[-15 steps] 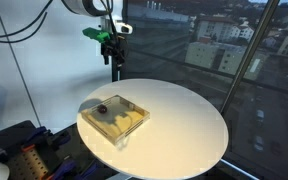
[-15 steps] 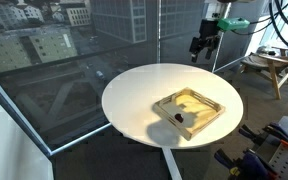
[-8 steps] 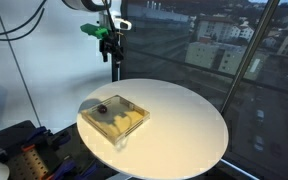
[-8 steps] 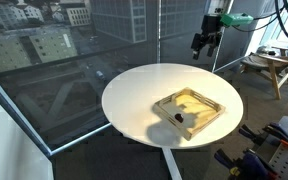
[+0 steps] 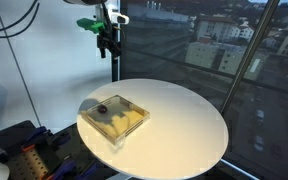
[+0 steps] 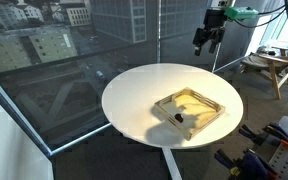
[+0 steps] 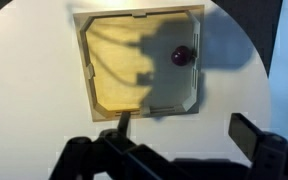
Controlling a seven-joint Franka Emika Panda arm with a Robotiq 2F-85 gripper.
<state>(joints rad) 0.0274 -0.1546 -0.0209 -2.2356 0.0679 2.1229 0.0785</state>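
Gripper (image 5: 106, 40) hangs high near the window glass (image 5: 234, 60), well above and apart from the round white table (image 5: 189, 125) that I am watching remotely. From my wrist view its fingers (image 7: 121, 124) stand wide apart with nothing between them. A square tan tray (image 5: 100, 101) sits on the table toward one edge, shown in both exterior views, tray (image 6: 170, 94) flat on the tabletop. Inside it a small dark red ball (image 7: 181, 56) lies near one wall, beside a yellowish patch on the tray floor. The gripper's shadow falls across the tray in the wrist view.
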